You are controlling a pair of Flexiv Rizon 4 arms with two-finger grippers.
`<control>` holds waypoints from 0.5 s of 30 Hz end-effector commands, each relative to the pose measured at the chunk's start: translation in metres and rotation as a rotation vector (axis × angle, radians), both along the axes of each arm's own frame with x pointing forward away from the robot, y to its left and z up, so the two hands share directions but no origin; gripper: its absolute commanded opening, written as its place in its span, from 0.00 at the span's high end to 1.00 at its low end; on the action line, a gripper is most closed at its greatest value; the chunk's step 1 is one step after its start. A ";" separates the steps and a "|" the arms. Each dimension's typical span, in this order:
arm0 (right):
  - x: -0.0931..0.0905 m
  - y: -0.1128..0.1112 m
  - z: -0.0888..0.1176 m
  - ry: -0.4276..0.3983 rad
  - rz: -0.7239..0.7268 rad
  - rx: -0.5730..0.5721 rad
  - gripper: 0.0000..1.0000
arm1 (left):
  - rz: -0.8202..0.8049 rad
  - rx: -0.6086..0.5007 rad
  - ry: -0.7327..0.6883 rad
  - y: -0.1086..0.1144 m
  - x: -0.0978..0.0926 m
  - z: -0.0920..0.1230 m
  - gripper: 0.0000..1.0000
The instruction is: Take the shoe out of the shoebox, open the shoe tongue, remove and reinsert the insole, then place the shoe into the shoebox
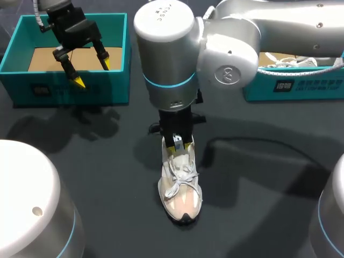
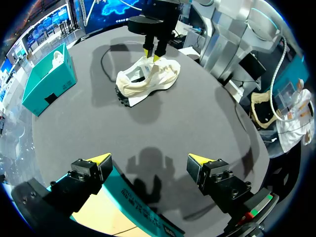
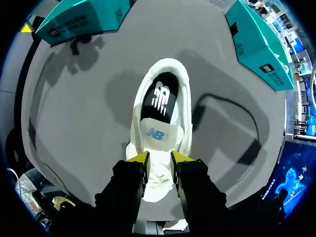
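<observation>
Right hand (image 3: 159, 160), fingers clamping the shoe tongue (image 3: 156, 134), is standing over the shoe (image 1: 180, 188), which is lying on the desk (image 1: 107, 172), toe toward the robot, its opening just ahead of the fingers. Left hand (image 1: 93, 72), fingers apart, is hovering over the shoebox (image 1: 70, 90), well apart.

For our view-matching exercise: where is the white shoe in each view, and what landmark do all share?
Head view: white shoe at centre, under the right gripper.
Left wrist view: far ahead of the left gripper.
Right wrist view: between and ahead of the right gripper's fingers.
Shared landmark: teal shoebox beneath the left gripper.
</observation>
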State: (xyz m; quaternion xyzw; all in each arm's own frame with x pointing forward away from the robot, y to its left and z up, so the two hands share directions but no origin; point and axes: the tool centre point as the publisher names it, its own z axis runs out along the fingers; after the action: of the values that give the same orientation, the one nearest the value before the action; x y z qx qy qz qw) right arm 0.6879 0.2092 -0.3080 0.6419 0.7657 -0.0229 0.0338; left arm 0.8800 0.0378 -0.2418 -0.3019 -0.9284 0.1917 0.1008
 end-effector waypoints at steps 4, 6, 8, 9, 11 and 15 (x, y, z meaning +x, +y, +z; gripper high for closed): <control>0.016 0.000 -0.025 0.006 0.027 0.047 0.73 | -0.001 0.002 -0.001 0.001 0.000 0.000 0.00; 0.020 -0.002 -0.032 0.020 0.034 0.067 0.73 | -0.001 0.002 -0.001 0.001 0.000 0.000 0.00; 0.024 -0.003 -0.039 0.036 0.037 0.078 0.72 | -0.001 0.002 -0.001 0.001 0.000 0.000 0.00; 0.025 -0.004 -0.041 0.043 0.038 0.084 0.72 | -0.001 0.002 -0.001 0.001 0.000 0.000 0.00; 0.026 -0.004 -0.042 0.045 0.043 0.088 0.72 | -0.001 0.002 -0.001 0.001 0.000 0.000 0.00; 0.027 -0.003 -0.026 0.026 0.073 0.058 0.72 | -0.001 0.002 -0.001 0.001 0.000 0.000 0.00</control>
State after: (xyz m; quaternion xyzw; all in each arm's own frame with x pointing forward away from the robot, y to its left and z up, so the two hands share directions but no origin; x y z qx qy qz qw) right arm 0.7166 0.2082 -0.3470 0.6157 0.7880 -0.0062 -0.0024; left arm 0.8800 0.0378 -0.2418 -0.3019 -0.9284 0.1918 0.1008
